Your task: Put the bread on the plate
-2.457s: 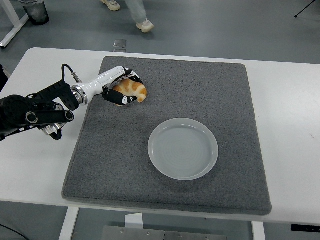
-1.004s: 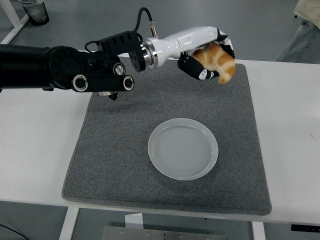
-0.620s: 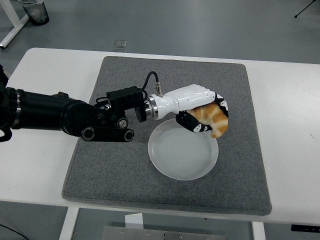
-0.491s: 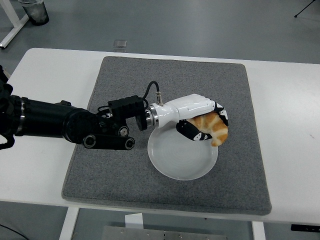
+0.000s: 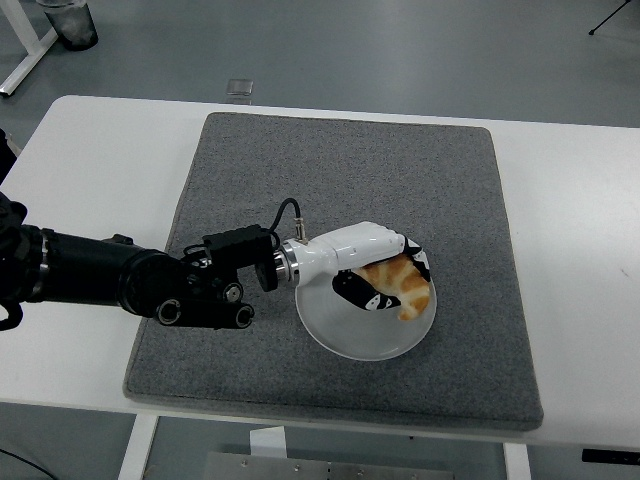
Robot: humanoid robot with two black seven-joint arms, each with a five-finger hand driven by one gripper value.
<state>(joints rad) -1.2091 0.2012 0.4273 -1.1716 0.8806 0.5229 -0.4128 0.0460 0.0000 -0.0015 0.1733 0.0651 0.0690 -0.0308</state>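
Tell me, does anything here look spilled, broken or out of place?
Nothing stands out. The left hand holds the bread over the plate, which sits flat on the grey mat. No crumbs or damage show.

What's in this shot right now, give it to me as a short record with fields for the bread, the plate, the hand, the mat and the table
bread: golden-brown roll, held over the plate's right part; contact with the plate unclear
plate: pale, round, on the mat, right of centre
left hand: fingers closed on the bread, arm reaching in from the left edge
right hand: not in view
mat: grey, square, under the plate
table: white, mat lies on it
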